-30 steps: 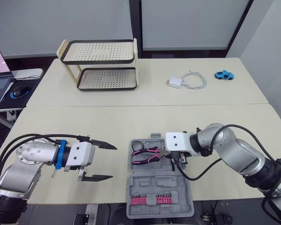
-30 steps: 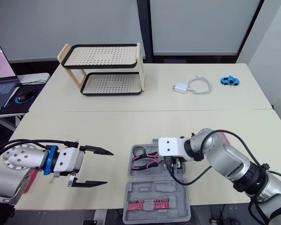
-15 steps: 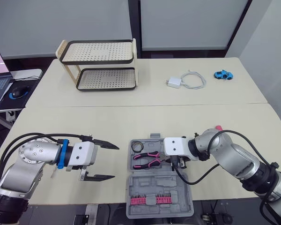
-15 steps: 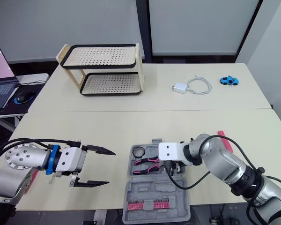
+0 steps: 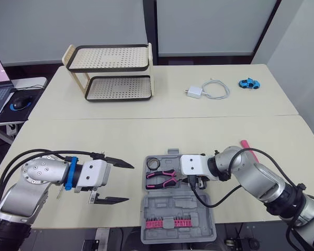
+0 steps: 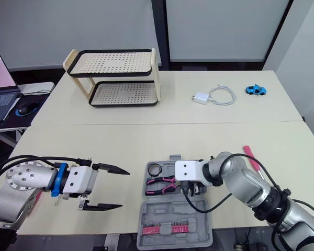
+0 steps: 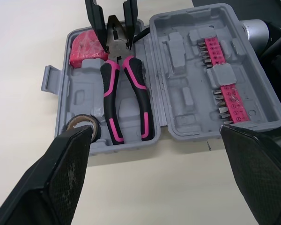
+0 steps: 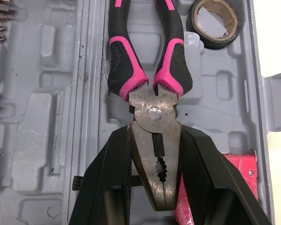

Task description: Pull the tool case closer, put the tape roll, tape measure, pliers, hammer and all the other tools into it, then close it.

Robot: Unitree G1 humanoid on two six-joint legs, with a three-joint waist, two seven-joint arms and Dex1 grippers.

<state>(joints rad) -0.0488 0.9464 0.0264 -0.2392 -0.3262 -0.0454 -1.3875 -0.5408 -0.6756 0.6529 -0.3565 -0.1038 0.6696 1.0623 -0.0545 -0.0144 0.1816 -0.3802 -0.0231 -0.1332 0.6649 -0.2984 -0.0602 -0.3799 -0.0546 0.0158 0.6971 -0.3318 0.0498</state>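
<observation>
The grey tool case point(image 5: 198, 205) lies open at the table's front edge, with a row of pink bits point(image 5: 167, 224) in its near half. In the far half lie the pink-handled pliers point(image 5: 163, 178), a black tape roll point(image 5: 153, 162) and a red tape measure point(image 7: 86, 44). My right gripper point(image 8: 155, 131) reaches into the case, and its fingers point(image 8: 110, 187) are shut on the pliers' metal head. My left gripper point(image 5: 129, 182) hovers open over bare table to the left of the case, empty. A slender pink tool point(image 5: 248, 149) lies on the table beyond my right arm.
A two-tier perforated rack point(image 5: 112, 73) stands at the back left. A white charger with its cable point(image 5: 204, 91) and a blue toy car point(image 5: 249, 83) lie at the back right. A laptop and a mouse point(image 5: 21, 102) sit on a side desk at the far left.
My right gripper has come down a little over the case with the pliers' head, and the arm now uncovers the pink tool behind it. The left gripper has barely moved.
</observation>
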